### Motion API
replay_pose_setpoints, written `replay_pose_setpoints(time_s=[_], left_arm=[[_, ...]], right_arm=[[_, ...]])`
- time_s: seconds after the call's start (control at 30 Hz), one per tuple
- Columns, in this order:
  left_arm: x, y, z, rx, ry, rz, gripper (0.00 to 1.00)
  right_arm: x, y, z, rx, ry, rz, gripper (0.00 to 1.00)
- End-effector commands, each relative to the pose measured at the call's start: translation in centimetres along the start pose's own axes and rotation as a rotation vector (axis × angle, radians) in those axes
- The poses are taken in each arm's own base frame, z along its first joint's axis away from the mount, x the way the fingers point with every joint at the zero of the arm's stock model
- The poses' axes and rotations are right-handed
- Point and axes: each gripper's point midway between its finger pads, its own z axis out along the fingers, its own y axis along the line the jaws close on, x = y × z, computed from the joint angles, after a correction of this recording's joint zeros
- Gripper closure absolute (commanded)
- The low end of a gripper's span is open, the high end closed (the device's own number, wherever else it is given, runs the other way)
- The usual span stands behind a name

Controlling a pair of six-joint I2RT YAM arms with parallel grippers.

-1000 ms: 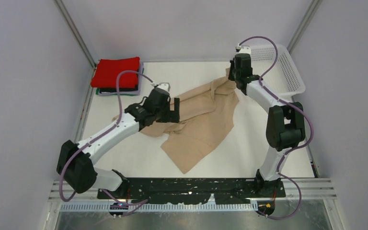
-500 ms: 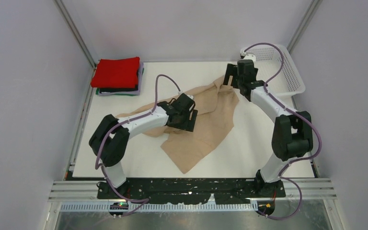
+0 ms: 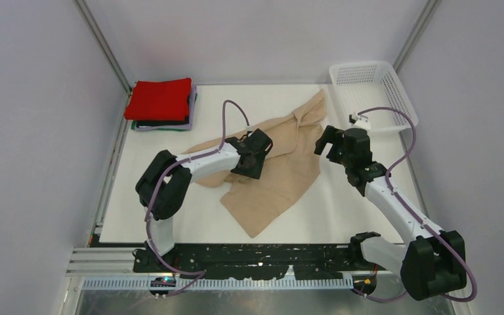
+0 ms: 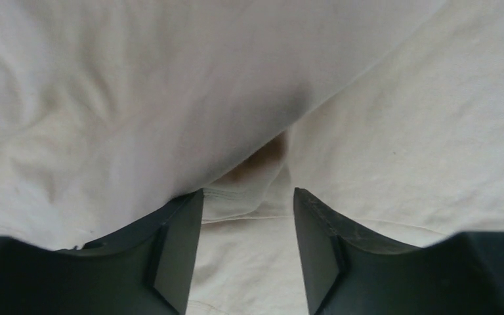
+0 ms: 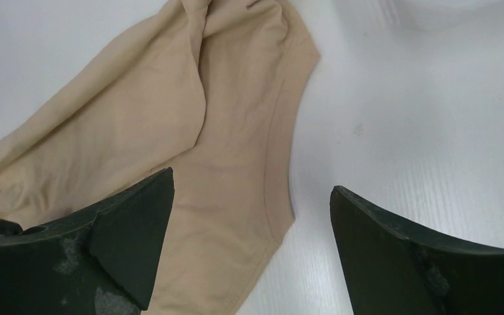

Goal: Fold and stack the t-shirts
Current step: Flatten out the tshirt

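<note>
Left gripper: down on the beige t-shirt, fingertips pressed into the cloth. Jaws part-way apart. A stitched hem fold sits in the gap between them, loose, not pinched. More shirt bulges up just ahead of the fingers.

Right gripper: jaws spread wide, holding nothing. It hangs over the white bench, apart from the cloth. The shirt's edge lies below it, under the left finger; bare bench shows under the right finger.

The shirt lies crumpled and spread out, with one end running away past both grippers.

Folded stack: red t-shirt on top, with dark, green and lavender edges under it. It sits well apart from the left gripper, beyond it and to its left.

White basket: beyond the right gripper, to its right.
</note>
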Motion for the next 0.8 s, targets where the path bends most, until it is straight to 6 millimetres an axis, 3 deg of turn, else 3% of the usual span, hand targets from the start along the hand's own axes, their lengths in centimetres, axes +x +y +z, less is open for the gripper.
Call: replay_pose_setpoints(time_s=[0.0,0.2,0.3,0.53,0.7,0.77], left_arm=[[-1.6,1.9,-0.1,-0.123,-0.043,0.024,0.51],[-2.4,1.2,0.0,-0.101,-0.046,0.041,0.79],[-3.1,1.4,-0.8,-0.107,-0.077,0.033,0.99],[-5.0,1.9,-4.9,-0.065,-0.190,-0.001,1.00],[-6.5,2.6,-7.7,-0.007,-0.268,-0.046,1.00],[-7.2,3.4,-8.5,0.012,-0.295,-0.081,1.00]], right_arm=[[3.2,2.0,-0.4,-0.136,0.054,0.075,0.03],[8.2,1.9,1.1,-0.109,0.166,0.056,0.00],[9.8,2.3,1.9,-0.091,0.218,0.032,0.02],[12.9,2.3,2.6,0.024,0.296,-0.033,0.13],[14.2,1.6,4.0,0.112,0.325,-0.074,0.37],[14.3,1.1,4.5,0.155,0.330,-0.082,0.59]])
